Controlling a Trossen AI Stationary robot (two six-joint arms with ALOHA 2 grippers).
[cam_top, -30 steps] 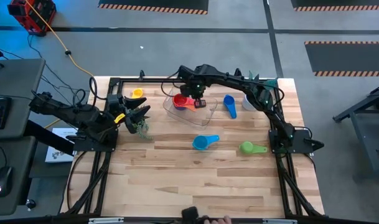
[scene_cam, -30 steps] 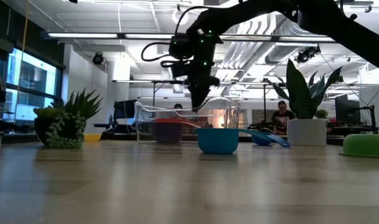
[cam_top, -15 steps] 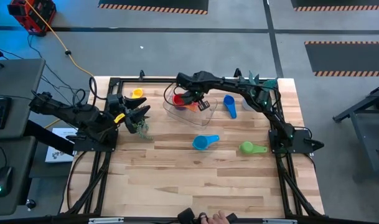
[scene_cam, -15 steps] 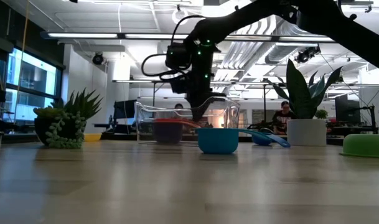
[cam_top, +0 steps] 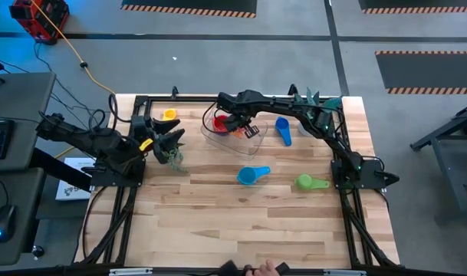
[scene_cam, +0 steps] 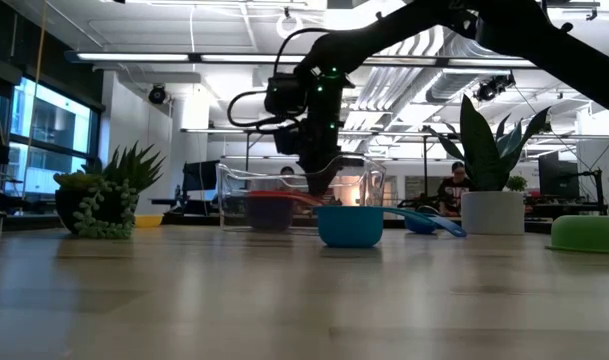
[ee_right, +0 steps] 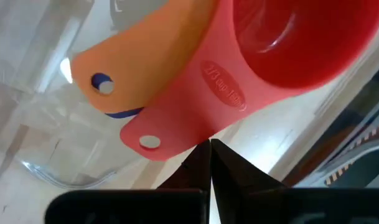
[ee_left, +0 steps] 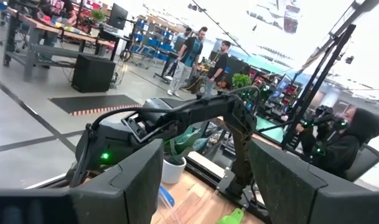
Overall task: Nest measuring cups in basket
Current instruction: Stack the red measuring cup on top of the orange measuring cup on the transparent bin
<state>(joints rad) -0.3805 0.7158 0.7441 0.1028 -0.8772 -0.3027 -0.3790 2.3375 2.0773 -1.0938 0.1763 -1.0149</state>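
The clear basket stands at the table's far middle. Inside it the red cup sits nested on the orange cup, with a dark blue one under them. My right gripper reaches down into the basket, shut, its tips at the red cup's handle. On the table lie the blue cup, the light blue cup, the green cup and the yellow cup. My left gripper waits open at the left edge. My right gripper's shut fingertips stand at the edge of the red cup's handle, near its free end with the hole, coming from above and slanting down into the basket. I cannot tell whether they touch it. The cup rests in the stack.
A small succulent stands by my left gripper, and a white-potted plant stands at the far right behind the blue cup. The near half of the wooden table is bare. People are in the room beyond.
My right gripper has come down from above the basket's rim into the basket, tipping, and has stopped beside the red cup's handle. The cups on the table have stayed where they were.
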